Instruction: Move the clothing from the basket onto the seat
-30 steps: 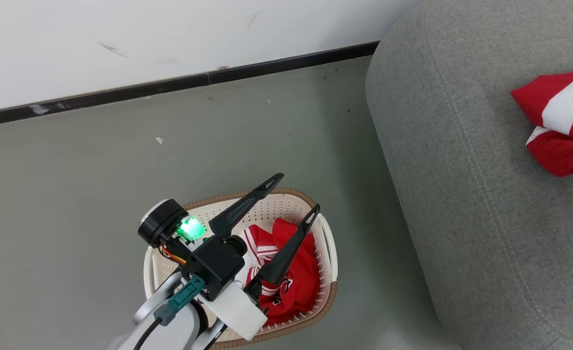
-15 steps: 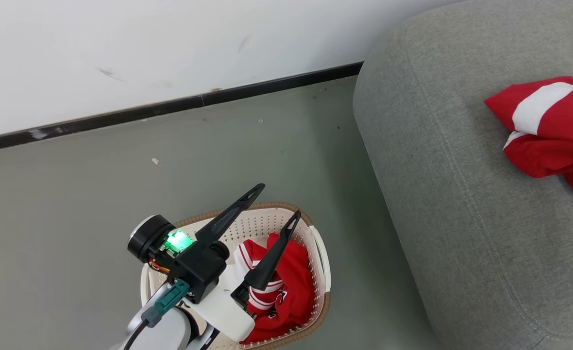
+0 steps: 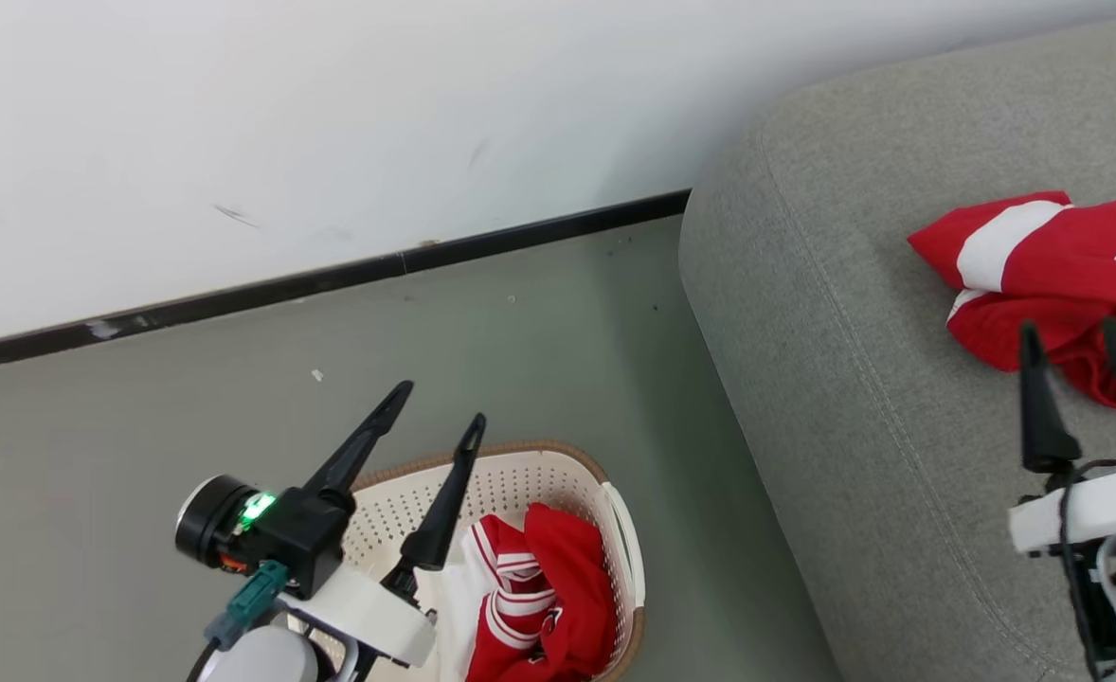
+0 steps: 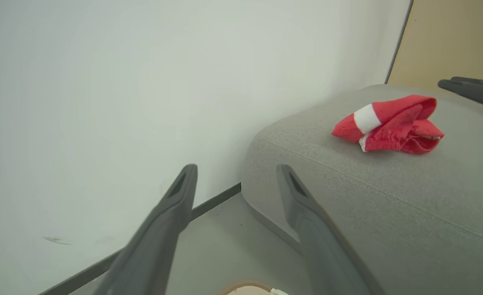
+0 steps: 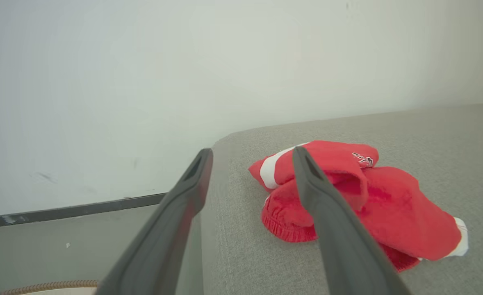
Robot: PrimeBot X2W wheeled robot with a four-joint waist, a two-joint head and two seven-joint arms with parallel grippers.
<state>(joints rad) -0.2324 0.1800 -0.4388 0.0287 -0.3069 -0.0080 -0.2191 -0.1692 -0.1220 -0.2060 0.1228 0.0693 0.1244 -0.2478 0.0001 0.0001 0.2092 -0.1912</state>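
Two dark fingers of the right gripper (image 3: pixel 1068 327) stand spread and empty, tips at the near edge of the dropped garment (image 3: pixel 1041 275), which lies loose on the seat (image 3: pixel 861 455) with nothing pinching it. Since a second ago the head camera has swung toward the sofa, so the whole picture has shifted and this gripper has come into it; the garment was on the cushion then too. I judge that one transfer is finished and the cloth let go.

The left gripper (image 3: pixel 441 403) is likewise wide open and holds nothing. It hangs above the far left rim of the basket (image 3: pixel 558 457). Earlier one of its fingers crossed the red cloth; now both sit to the left of it. The remaining clothing (image 3: pixel 539 597) lies bunched in the basket's right part, so another fetch is needed.

Hard to tell:
- The basket's near side is cut off by the picture's bottom edge and covered by the left arm, so how much cloth remains is unclear
- The dropped garment runs off the right edge of the head view
- Its white lettering is too small to read
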